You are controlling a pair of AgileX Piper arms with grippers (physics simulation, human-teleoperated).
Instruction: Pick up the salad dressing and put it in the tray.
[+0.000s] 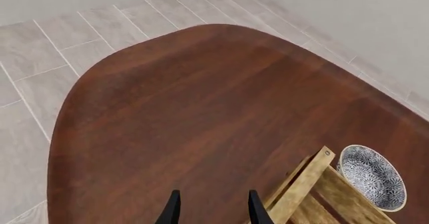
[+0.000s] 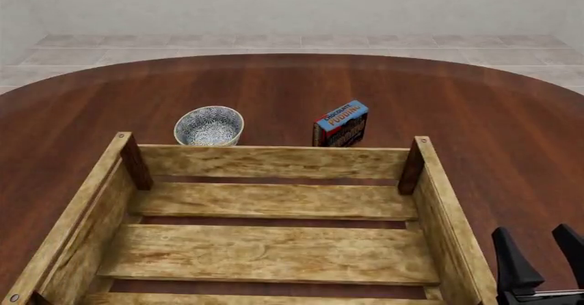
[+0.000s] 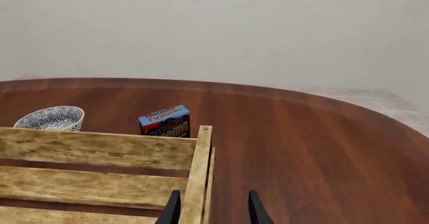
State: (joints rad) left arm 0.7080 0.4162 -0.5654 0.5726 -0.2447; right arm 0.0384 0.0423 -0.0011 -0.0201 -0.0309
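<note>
Right end effector (image 2: pixel 546 264) hung open at 5 o'clock beside the crate (image 2: pixel 273 163); left end effector (image 1: pixel 213 206) also open, holding nothing. Bowl (image 2: pixel 209 125) and pudding box (image 2: pixel 341 123) sat beyond at 12. Salad dressing showed nowhere; best locate it before reaching.

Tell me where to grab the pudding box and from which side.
Likely pinch the pudding box across its narrow depth near the top, coming from above: it stands upright, and the tray wall screens its lower part from the near side.
</note>
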